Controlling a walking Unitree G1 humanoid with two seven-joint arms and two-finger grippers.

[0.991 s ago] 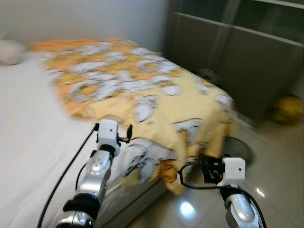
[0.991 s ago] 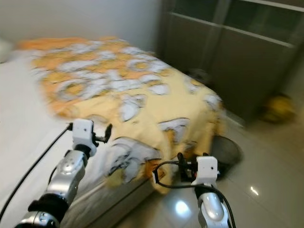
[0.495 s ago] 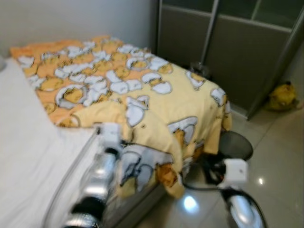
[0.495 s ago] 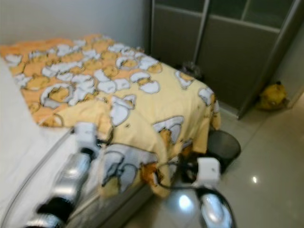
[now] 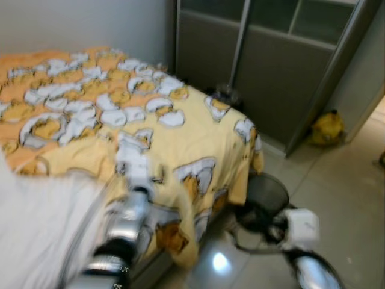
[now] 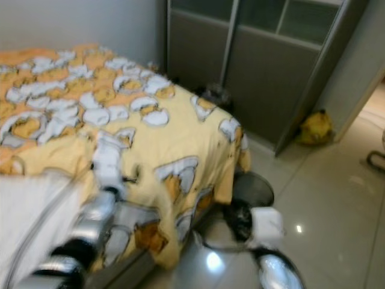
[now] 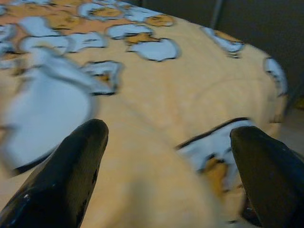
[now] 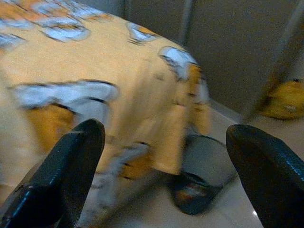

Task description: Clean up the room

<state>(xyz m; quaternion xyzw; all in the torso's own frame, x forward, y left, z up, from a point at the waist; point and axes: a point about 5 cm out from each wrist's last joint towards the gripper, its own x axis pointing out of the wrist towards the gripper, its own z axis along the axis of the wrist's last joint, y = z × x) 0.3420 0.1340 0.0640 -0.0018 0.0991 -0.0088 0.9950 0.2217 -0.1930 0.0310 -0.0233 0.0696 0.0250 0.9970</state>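
1. Yellow blanket (image 5: 180, 132) with white and orange cartoon prints spread over the bed (image 5: 42, 235), its right edge hanging down toward the tiled floor (image 5: 349, 192).
2. White sheet bare on the near left part of the bed.
3. Dark round bin (image 5: 261, 195) on the floor just beside the hanging blanket edge, near the right corner of the bed.
4. Yellow bag (image 5: 326, 128), possibly a soft toy given the blur, on the floor far right against the grey wardrobe doors (image 5: 271, 78).
5. Left gripper (image 7: 171, 175) raised over the blanket, fingers spread wide apart, nothing between them.
6. Right gripper (image 8: 166, 166) held higher, facing the bin and blanket edge, fingers likewise wide apart.
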